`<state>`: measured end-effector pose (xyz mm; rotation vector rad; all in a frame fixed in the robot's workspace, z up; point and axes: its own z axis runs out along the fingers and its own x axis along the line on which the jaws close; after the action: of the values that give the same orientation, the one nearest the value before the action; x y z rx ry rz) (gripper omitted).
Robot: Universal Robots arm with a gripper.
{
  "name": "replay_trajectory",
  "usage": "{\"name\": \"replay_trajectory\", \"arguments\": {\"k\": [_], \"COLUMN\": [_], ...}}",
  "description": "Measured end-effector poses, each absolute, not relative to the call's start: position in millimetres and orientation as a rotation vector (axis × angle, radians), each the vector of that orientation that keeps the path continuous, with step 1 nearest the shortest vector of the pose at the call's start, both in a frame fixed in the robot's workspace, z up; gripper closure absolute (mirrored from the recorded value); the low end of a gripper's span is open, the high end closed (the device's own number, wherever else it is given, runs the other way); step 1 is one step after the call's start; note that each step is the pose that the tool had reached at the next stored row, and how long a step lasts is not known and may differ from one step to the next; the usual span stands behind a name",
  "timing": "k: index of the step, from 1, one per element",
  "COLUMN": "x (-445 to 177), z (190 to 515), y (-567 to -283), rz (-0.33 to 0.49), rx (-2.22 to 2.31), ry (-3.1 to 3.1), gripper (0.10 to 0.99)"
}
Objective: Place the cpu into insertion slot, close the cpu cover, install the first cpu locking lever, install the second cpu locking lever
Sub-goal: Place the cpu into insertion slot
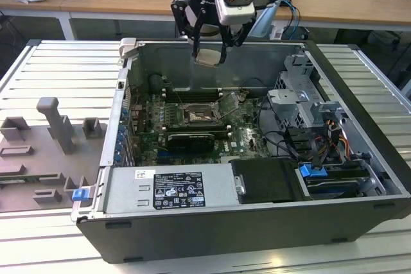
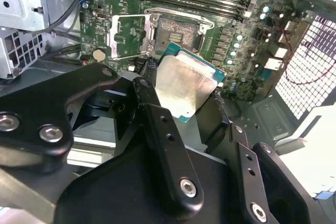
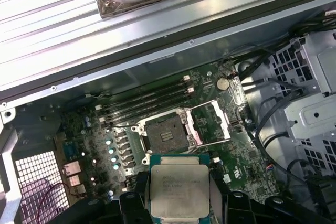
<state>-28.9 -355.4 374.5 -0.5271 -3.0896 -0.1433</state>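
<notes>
My gripper [image 1: 209,54] hangs above the inside of the open computer case [image 1: 359,158], shut on the cpu [image 1: 207,58]. In both wrist views the cpu [image 2: 184,85] [image 3: 178,184] is a pale silver square on a green base, clamped flat between the black fingers [image 2: 152,108]. The insertion slot [image 1: 196,115] [image 2: 181,32] [image 3: 163,135] lies below on the green board, its dark centre bare. Beside the slot, the cpu cover [image 2: 128,35] [image 3: 212,124] stands swung open. The cpu is well above the slot and apart from it.
Long black memory slots [image 1: 192,94] run behind the socket and a long black card [image 1: 189,139] lies in front of it. A power supply [image 1: 167,187] fills the case front, a drive cage [image 1: 302,97] and cables the exterior view's right. A grey fixture [image 1: 58,133] stands outside, left.
</notes>
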Motion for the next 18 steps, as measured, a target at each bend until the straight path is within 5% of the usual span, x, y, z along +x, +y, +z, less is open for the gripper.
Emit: {"name": "replay_trajectory", "arguments": {"k": [18], "x": [-28.9], "z": [374.4], "y": [-355.4], "rz": [-0.144], "rx": [-0.713], "ry": [-3.058], "gripper": [0.545]}}
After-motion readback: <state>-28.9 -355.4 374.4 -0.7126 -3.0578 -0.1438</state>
